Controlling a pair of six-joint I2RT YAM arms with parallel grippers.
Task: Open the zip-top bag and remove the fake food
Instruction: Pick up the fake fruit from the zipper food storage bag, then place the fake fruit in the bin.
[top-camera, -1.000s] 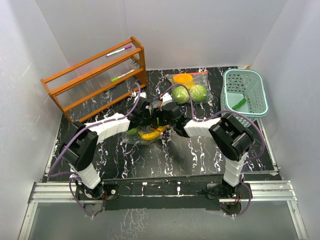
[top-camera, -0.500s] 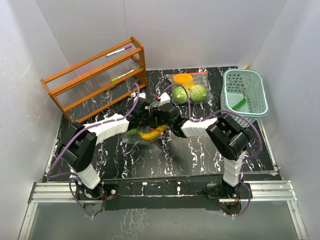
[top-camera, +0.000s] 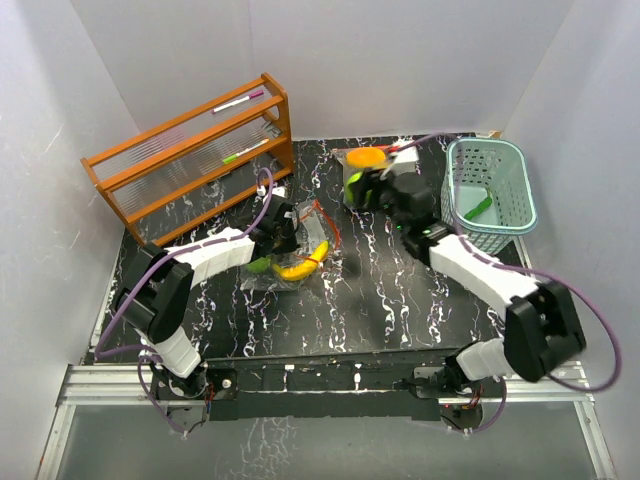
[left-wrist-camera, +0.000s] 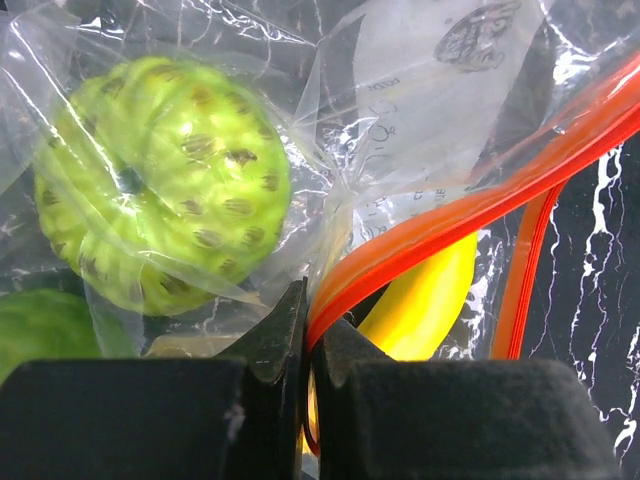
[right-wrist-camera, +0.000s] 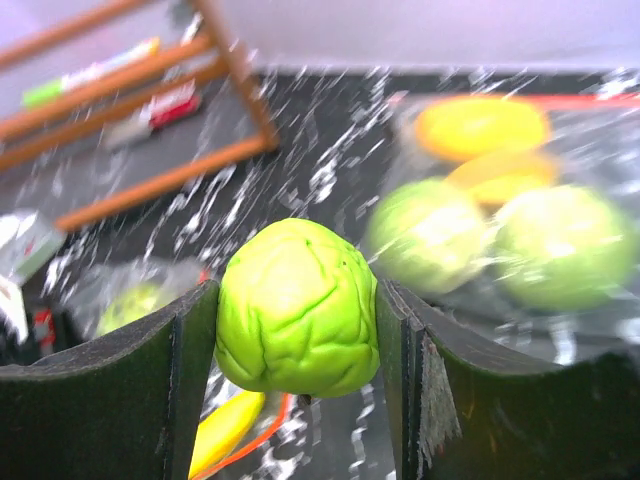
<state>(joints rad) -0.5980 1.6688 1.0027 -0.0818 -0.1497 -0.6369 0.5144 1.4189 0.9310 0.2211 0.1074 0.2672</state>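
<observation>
**Left pincer** (left-wrist-camera: 308, 330): bottom centre of the left wrist view. The jaws are pressed fully together, pinching the orange zip strip (left-wrist-camera: 470, 200) of a clear plastic zip-top bag (left-wrist-camera: 400, 90).

**Right pincer** (right-wrist-camera: 297, 310): lower centre of the right wrist view, upper centre-right of the overhead view. The jaws are partly spread and clamp both sides of a bright-green, wrinkled plastic cabbage-like ball (right-wrist-camera: 295, 290). The ball is held off the tabletop and outside either bag.

**Zip-top bag** (top-camera: 290, 272): lies on the black, white-veined marbled tabletop (top-camera: 380, 300), left of centre in the overhead view. A second, thinner orange strip runs apart from the pinched one at the right of the left wrist view.

**Contents seen through the film:**
- round bumpy lime-green fruit with brown flecks (left-wrist-camera: 160, 190), upper left of the left wrist view
- yellow plastic banana (left-wrist-camera: 430, 300), just under the pinched strip
- darker green piece (left-wrist-camera: 40, 330), at the lower left edge

**Second clear bag** (right-wrist-camera: 590, 150): red-orange zip, upper right of the right wrist view and blurred there. It holds orange-yellow pieces (right-wrist-camera: 480, 125) and two pale-green balls (right-wrist-camera: 430, 235).

**Pale-teal slotted plastic basket** (top-camera: 500, 222): upper right of the overhead view, with something green inside.

**Orange-brown wooden rack** (top-camera: 150, 165): upper left of the overhead view, with marker pens lying on it.
</observation>
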